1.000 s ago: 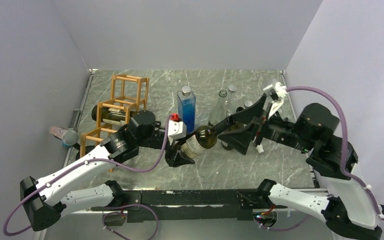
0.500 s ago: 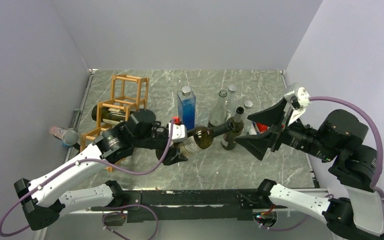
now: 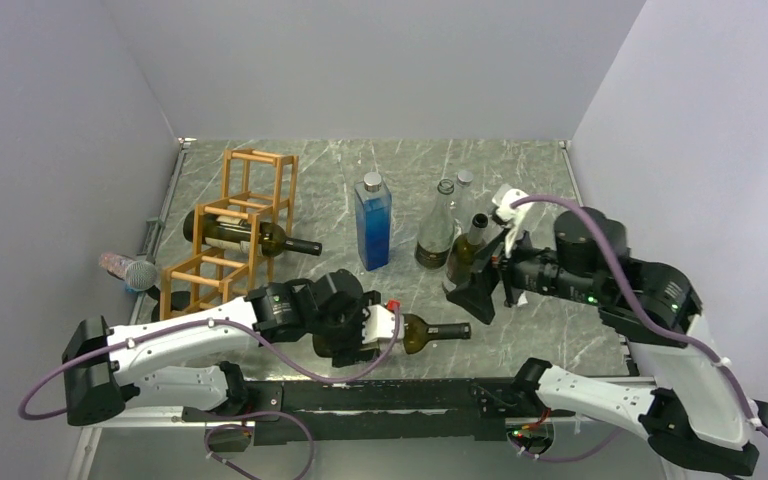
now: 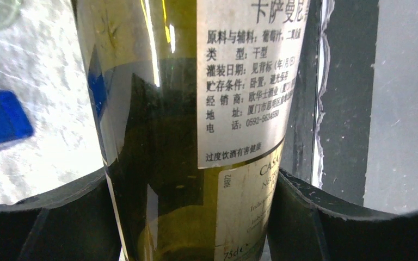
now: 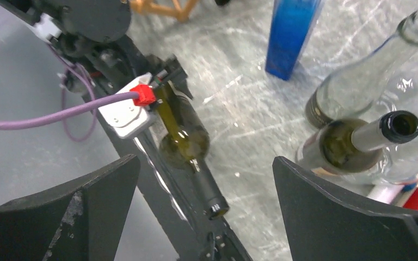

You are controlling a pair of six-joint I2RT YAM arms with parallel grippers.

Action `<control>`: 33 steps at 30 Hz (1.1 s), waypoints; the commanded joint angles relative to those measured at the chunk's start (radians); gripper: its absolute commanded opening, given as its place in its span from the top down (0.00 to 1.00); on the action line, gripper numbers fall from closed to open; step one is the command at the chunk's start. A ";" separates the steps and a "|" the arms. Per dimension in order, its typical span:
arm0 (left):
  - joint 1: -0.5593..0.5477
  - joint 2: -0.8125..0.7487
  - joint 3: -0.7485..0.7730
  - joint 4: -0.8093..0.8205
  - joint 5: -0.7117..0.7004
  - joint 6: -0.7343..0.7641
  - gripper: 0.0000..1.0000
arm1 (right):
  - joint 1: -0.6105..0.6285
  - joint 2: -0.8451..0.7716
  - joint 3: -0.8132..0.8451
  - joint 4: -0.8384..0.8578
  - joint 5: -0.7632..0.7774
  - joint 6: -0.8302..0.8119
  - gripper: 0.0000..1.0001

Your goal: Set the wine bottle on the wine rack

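Observation:
The wine bottle (image 3: 425, 333) is dark green glass with a white label. It lies level in my left gripper (image 3: 362, 338) at the table's near edge, neck pointing right. In the left wrist view its body (image 4: 196, 109) fills the gap, and both fingers (image 4: 43, 223) press its sides. The right wrist view shows it (image 5: 185, 136) from above. The wine rack (image 3: 260, 155) stands at the far left and holds another dark bottle (image 3: 250, 236) lying across it. My right gripper (image 3: 475, 287) is open and empty beside the standing bottles; in its own view (image 5: 207, 209) the jaws stand wide apart.
A blue square bottle (image 3: 372, 220) stands mid-table, also in the right wrist view (image 5: 291, 32). A clear bottle (image 3: 437, 228) and a dark open bottle (image 3: 463, 258) stand close to my right gripper. A microphone-like object (image 3: 132, 271) lies left of the rack.
My right gripper drew back from the bottle's neck. My left arm carried the bottle from the table's middle down to the near edge, uncovering the rack.

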 commanded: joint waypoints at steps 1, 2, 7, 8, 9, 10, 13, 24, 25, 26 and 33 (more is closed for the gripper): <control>-0.042 -0.027 0.008 0.154 -0.045 0.011 0.99 | 0.005 0.024 -0.079 -0.053 0.011 -0.090 0.03; -0.050 -0.033 0.003 0.156 -0.051 0.009 0.99 | 0.007 0.028 -0.099 -0.053 -0.017 -0.094 0.03; -0.067 -0.053 0.007 0.148 -0.085 0.009 0.99 | 0.037 0.063 -0.184 -0.044 -0.095 -0.137 0.03; -0.067 -0.053 0.008 0.146 -0.089 0.011 0.99 | 0.047 0.064 -0.200 -0.033 -0.102 -0.138 0.03; -0.067 -0.053 0.007 0.145 -0.096 0.013 0.99 | 0.051 0.066 -0.215 -0.024 -0.106 -0.136 0.03; -0.067 -0.053 0.006 0.144 -0.107 0.012 0.99 | 0.057 0.073 -0.227 -0.022 -0.109 -0.137 0.03; -0.067 -0.053 0.004 0.135 -0.133 0.015 0.99 | 0.078 0.090 -0.259 -0.021 -0.095 -0.138 0.03; -0.067 -0.053 0.018 0.121 -0.132 0.017 0.99 | 0.094 0.151 -0.294 0.003 -0.197 -0.161 0.10; -0.067 -0.064 0.014 0.124 -0.132 0.016 0.99 | 0.094 0.161 -0.298 0.000 -0.184 -0.162 0.10; -0.067 -0.073 0.013 0.126 -0.131 0.017 0.99 | 0.094 0.167 -0.305 0.001 -0.175 -0.164 0.09; -0.067 -0.143 0.006 0.124 -0.113 0.021 0.99 | 0.094 0.215 -0.343 0.014 -0.180 -0.162 0.07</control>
